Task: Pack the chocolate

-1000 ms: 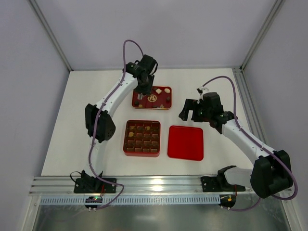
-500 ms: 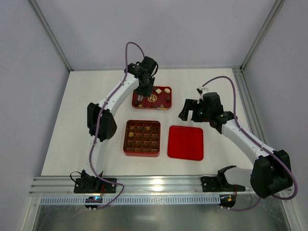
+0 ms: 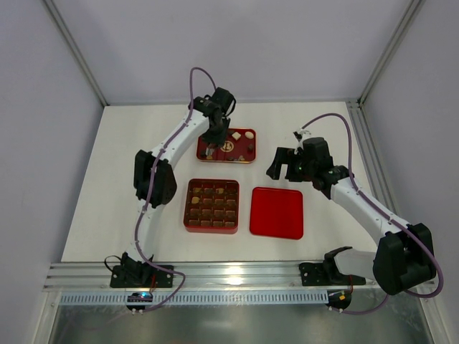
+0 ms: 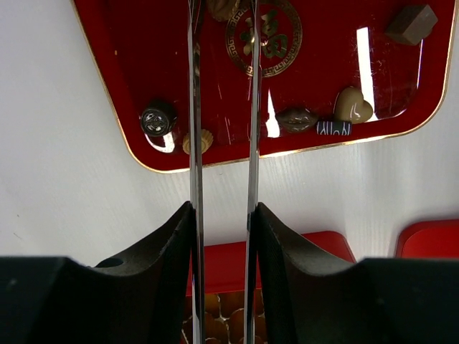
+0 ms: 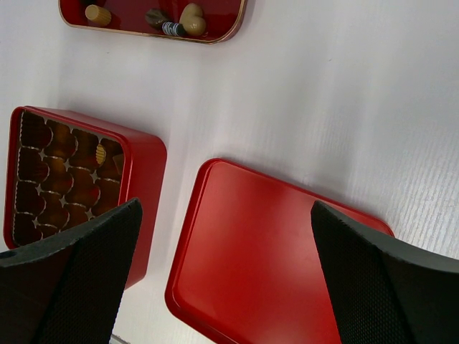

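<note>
Loose chocolate lies on a red gold-rimmed tray (image 3: 244, 159): a tan heart (image 4: 353, 107), a dark block (image 4: 410, 24), a round dark piece (image 4: 158, 120), and others. My left gripper (image 3: 209, 147) carries two long metal blades down into the tray's left part. At the top edge of the left wrist view its tips (image 4: 223, 16) flank a brown piece (image 4: 224, 6), and contact with it is not visible. The red box (image 3: 188, 215) with brown grid cells holds a few pieces. My right gripper (image 3: 283, 163) hangs open and empty above the red lid (image 5: 265, 265).
The lid (image 3: 277, 212) lies flat just right of the box, and the tray sits behind both. Metal frame posts and pale walls bound the white table at the back and sides. An aluminium rail runs along the near edge.
The left arm's elbow has shifted slightly right and up while its gripper stays over the tray's left part. The right arm has not moved.
</note>
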`<state>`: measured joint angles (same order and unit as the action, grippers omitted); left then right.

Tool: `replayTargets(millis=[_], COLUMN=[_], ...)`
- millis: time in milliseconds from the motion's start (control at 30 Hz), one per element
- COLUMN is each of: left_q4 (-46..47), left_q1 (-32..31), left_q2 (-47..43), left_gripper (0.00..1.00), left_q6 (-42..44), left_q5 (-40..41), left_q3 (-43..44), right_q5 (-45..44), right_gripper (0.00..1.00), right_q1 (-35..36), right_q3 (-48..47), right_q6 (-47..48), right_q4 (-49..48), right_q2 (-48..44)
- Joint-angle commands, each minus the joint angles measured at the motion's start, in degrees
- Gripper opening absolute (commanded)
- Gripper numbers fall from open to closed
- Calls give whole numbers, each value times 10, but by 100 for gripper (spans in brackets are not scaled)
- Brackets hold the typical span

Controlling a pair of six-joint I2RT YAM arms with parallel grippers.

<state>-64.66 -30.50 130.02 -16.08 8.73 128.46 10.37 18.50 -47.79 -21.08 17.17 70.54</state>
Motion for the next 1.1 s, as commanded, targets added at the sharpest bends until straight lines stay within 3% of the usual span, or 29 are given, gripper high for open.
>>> replayTargets(millis=[0,567,1067], left_q4=[15,-7,-18], left_q1=[3,3,3], left_q2=[-13,-25,-27], left_gripper=[38,40,32], left_q6=[-1,-1,-2], left_q5=[-13,-9,-11], left_q3=[9,14,14], right_q5=[5,4,3], right_gripper=[100,100,100], right_q1=[-3,-3,-3], right_q3=[-8,-6,-5], right_q6=[8,7,7], right_q4=[-21,-23,-21], right_q2=[4,6,5])
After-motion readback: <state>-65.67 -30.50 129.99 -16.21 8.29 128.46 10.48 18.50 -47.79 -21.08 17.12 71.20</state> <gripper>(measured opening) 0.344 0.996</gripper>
